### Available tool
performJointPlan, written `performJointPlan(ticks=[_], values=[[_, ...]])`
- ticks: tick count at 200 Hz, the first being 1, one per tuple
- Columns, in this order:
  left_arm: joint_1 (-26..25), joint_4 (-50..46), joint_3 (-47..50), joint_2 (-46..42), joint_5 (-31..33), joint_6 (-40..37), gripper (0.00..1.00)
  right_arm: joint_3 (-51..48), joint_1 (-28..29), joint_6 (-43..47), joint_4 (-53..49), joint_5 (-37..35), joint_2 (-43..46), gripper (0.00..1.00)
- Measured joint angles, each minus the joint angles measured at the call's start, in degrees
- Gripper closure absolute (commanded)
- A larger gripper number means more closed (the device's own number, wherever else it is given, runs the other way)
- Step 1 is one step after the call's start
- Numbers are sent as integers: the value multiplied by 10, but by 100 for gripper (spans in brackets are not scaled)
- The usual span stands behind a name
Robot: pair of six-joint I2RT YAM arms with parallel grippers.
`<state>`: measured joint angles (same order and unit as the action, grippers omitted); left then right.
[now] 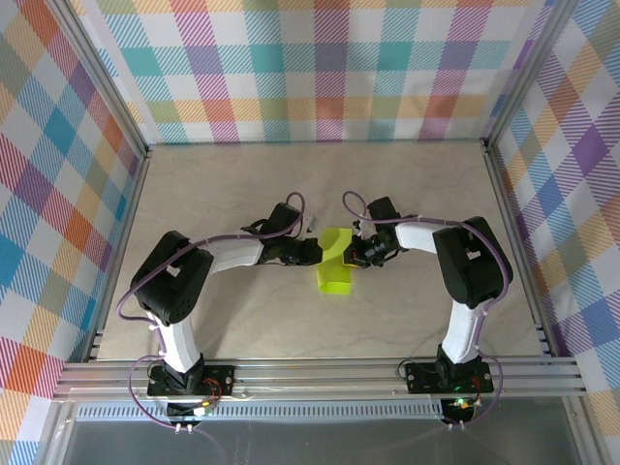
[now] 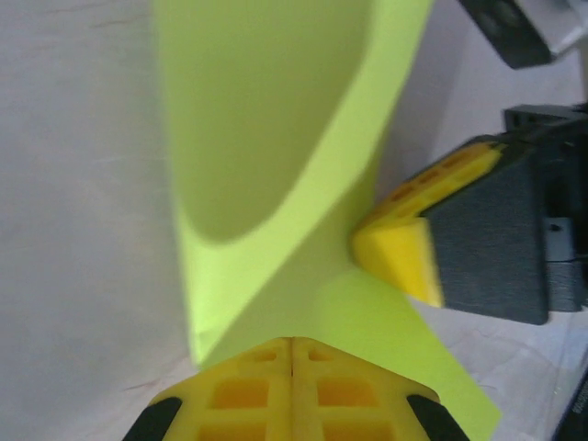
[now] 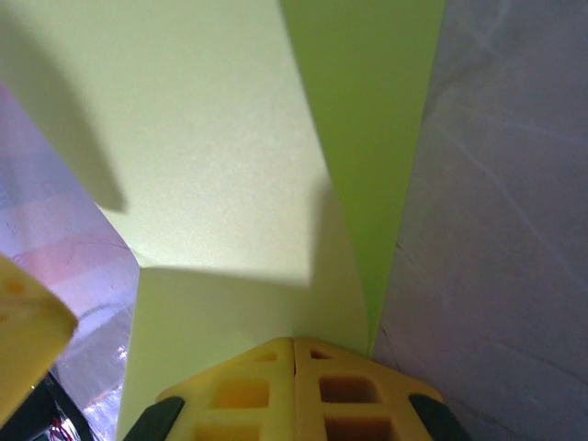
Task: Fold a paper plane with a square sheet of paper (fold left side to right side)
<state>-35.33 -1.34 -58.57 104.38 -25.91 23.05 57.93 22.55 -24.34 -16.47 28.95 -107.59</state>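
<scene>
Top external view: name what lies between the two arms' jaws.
The partly folded sheet of paper fills that stretch in the top external view; left jaws and right jaws are each shut on it.

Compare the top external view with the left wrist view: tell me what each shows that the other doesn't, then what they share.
Top external, not left wrist: both arm bases and the checked walls. Left wrist, not top external: the left fingers closed on the square sheet of paper, and its curled fold up close. Both: the lime sheet, with the right fingers at its other edge.
</scene>
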Motion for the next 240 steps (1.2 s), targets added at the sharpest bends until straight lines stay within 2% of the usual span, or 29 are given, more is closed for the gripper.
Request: performJointPlan(ticks=[36,82,180,240], values=[[-20,-2,-32,36,3,-2,100,0,0,0,0,0,0,100],[-21,-19,-39,64,26,-10,100,0,0,0,1,0,0,100],[-25,-19,-40,65,37,-13,100,-5,-1,-3,10,7,11,100],[-28,-19,-40,65,42,-17,100,2,0,-31,59,52,23,100]])
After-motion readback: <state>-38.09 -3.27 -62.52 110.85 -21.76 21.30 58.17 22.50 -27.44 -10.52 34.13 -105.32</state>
